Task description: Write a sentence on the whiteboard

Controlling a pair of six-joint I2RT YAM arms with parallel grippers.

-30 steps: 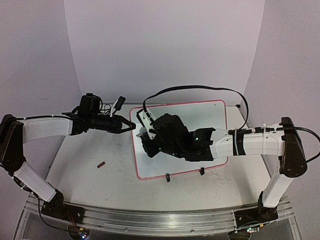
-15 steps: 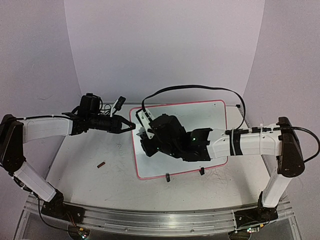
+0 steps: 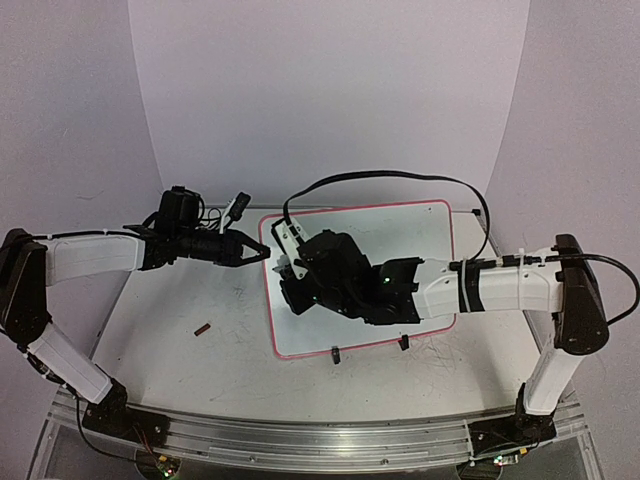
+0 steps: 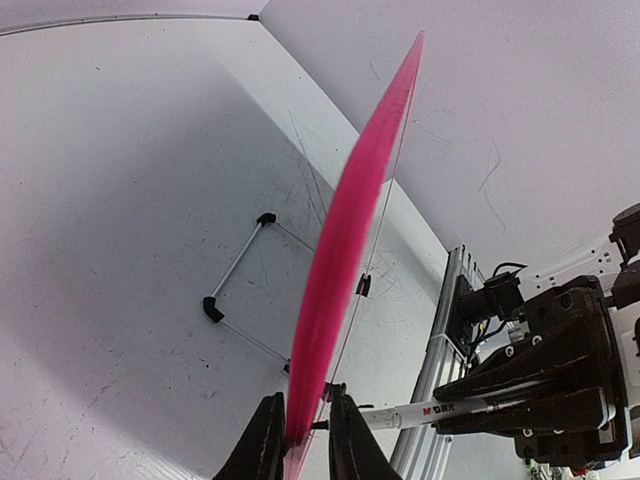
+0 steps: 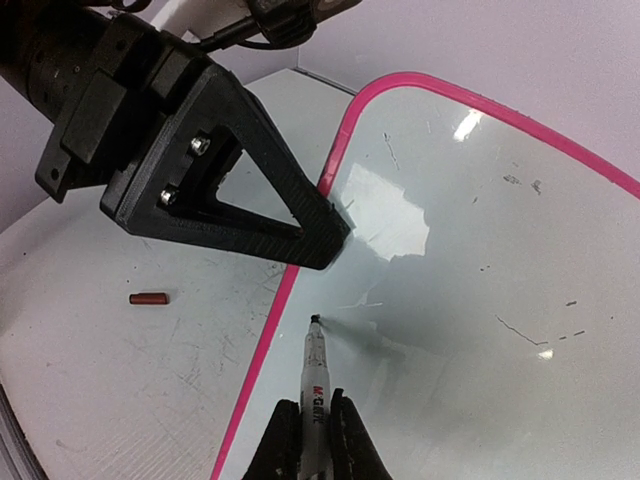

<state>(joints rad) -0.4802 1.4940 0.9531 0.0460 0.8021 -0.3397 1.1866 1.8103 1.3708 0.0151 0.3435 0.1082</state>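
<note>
**A:** What is lying under everything?

**B:** The white table (image 3: 190,300) is carrying the whiteboard (image 3: 400,225), whose pink rim is showing along its far and near edges.

**A:** What is the left gripper (image 4: 303,445) doing?

**B:** It is reaching in at the whiteboard's left edge. Its jaws are pinching the pink rim there, one finger on each side.

**A:** And the right gripper (image 5: 312,425)?

**B:** It is hanging over the whiteboard's left part, with its jaws clamping a white marker (image 5: 315,370). The marker's dark tip appears to be touching the whiteboard just inside the left rim, near the left gripper's finger.

**A:** Is anything smaller showing?

**B:** Two black clips (image 3: 336,353) are sitting on the whiteboard's near edge. A red-brown cap (image 3: 203,328) is lying off the whiteboard to its left, well apart from it.
</note>
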